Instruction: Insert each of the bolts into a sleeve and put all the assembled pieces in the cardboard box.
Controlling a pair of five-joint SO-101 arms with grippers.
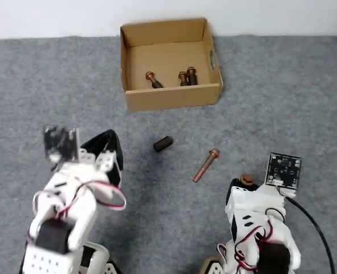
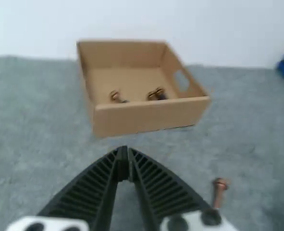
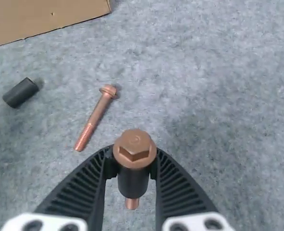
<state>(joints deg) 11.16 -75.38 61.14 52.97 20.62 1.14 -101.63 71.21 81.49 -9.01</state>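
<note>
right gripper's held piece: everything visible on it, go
The assembled piece is a copper-coloured bolt with a hex flanged head pushed through a black sleeve; its tip pokes out the far end. The right gripper is shut on the sleeve, holding it above the grey carpet, apart from the loose bolt.

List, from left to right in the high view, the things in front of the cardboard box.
Left claw → black sleeve → loose bolt → right claw, shut on an assembled piece.
</note>
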